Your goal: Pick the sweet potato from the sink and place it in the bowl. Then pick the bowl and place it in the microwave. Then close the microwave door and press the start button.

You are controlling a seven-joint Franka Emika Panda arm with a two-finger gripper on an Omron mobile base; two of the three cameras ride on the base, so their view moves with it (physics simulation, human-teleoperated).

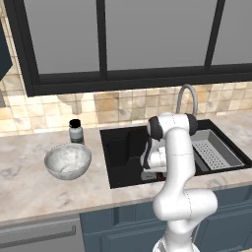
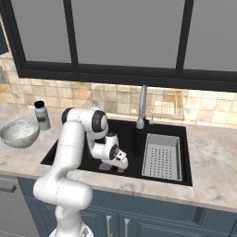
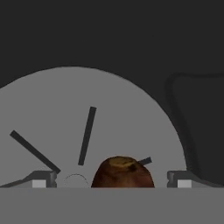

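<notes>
The small oblong reddish-brown sweet potato [image 3: 122,172] lies on the deep black sink's [image 1: 118,147] round grey drain [image 3: 65,113], at 6 o'clock between the gripper's [image 3: 112,179] wide-apart jaws.

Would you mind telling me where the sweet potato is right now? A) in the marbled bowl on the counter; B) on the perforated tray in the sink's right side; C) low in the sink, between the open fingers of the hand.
C: the hand view shows the sweet potato on the sink's grey drain, between the spread fingertips of the hand; nothing lies in the bowl.

arm's folded over and reaching down low, gripper [image 3: 111,179] pointing straight down with both fingers [image 3: 43,179] spread wide apart
</notes>
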